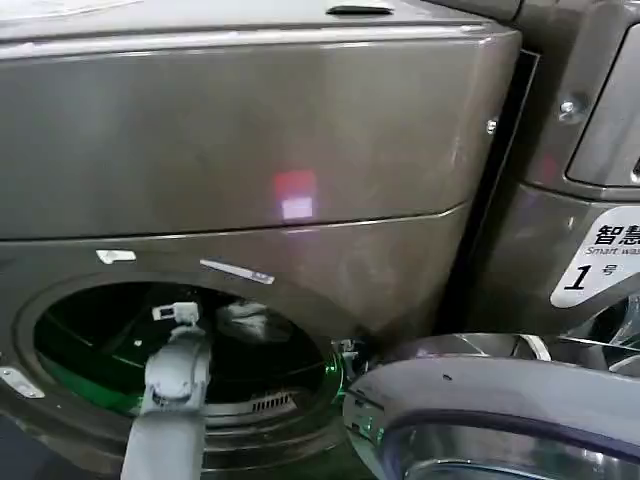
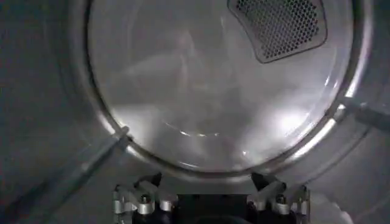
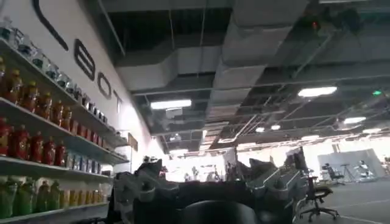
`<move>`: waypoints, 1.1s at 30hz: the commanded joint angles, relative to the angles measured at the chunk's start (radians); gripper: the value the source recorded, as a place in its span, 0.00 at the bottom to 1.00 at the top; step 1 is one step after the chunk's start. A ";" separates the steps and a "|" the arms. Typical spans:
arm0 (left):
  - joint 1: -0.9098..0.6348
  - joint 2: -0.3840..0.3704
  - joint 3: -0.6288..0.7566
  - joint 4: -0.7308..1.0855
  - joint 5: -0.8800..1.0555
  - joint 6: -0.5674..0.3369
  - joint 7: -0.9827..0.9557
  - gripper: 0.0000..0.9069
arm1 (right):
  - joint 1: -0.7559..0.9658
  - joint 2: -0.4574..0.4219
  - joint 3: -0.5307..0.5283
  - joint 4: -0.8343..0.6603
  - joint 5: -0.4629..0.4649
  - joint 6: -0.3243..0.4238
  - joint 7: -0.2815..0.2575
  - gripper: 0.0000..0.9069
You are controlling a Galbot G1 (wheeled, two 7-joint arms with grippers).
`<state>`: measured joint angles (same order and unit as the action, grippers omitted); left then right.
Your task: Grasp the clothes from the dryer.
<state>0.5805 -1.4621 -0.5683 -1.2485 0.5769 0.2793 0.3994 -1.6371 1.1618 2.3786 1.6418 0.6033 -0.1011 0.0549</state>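
The dryer [image 1: 250,140] is a big bronze-grey machine, and its round porthole [image 1: 60,300] stands open. Inside the dark drum lies a small pale bundle, the clothes [image 1: 245,320]. My left arm reaches in through the porthole. Its gripper [image 1: 175,312] sits just left of the clothes, apart from them. In the left wrist view the left gripper [image 2: 206,179] is open, with nothing between its fingers, and faces the shiny rear drum wall [image 2: 213,91]. My right gripper [image 3: 207,173] is open and empty, away from the dryer and pointing out into the room.
The dryer's door [image 1: 480,400], with its chrome ring, hangs swung out at the lower right. A second machine [image 1: 590,120] with a white "1" sticker [image 1: 592,265] stands on the right. A perforated vent [image 2: 280,24] sits on the drum's rear wall. Shelves of bottles [image 3: 36,140] line the room.
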 commanded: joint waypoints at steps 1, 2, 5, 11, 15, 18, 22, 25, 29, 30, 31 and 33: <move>-0.113 0.030 0.003 0.117 0.500 -0.377 0.522 1.00 | -0.002 0.001 -0.003 0.006 -0.001 0.002 -0.001 1.00; -0.131 0.033 0.001 0.132 0.561 -0.437 0.583 1.00 | -0.002 0.001 -0.004 0.006 -0.001 0.002 -0.002 1.00; -0.173 0.046 0.002 0.195 0.533 -0.525 0.549 1.00 | -0.001 0.003 -0.010 0.004 -0.002 0.007 -0.005 1.00; -0.245 0.061 0.029 0.214 0.624 -0.466 0.684 1.00 | 0.005 0.011 -0.027 0.008 -0.004 0.014 -0.008 1.00; -0.267 0.061 0.045 0.225 0.670 -0.465 0.795 1.00 | 0.008 0.010 -0.031 0.010 -0.004 0.018 -0.008 1.00; -0.286 0.058 0.042 0.251 0.666 -0.507 0.936 1.00 | 0.008 0.012 -0.035 0.011 -0.004 0.019 -0.009 1.00; -0.301 0.060 0.039 0.270 0.694 -0.598 0.950 1.00 | 0.013 0.015 -0.036 0.011 -0.004 0.026 -0.008 1.00; -0.313 0.064 0.038 0.297 0.692 -0.610 0.949 1.00 | 0.014 0.020 -0.046 0.012 -0.005 0.027 -0.009 1.00; -0.327 0.066 0.042 0.317 0.680 -0.597 0.949 1.00 | 0.021 0.016 -0.051 0.011 -0.008 0.026 -0.009 1.00; -0.331 0.066 0.042 0.323 0.678 -0.596 0.948 1.00 | 0.023 0.016 -0.052 0.012 -0.008 0.026 -0.009 1.00; -0.335 0.069 0.044 0.328 0.670 -0.593 0.948 1.00 | 0.025 0.017 -0.054 0.013 -0.009 0.026 -0.010 1.00; -0.343 0.073 0.046 0.341 0.651 -0.580 0.948 1.00 | 0.029 0.018 -0.059 0.011 -0.014 0.027 -0.011 1.00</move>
<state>0.2757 -1.3968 -0.5284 -0.9642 1.2209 -0.2674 1.2654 -1.6135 1.1785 2.3281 1.6542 0.5935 -0.0761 0.0448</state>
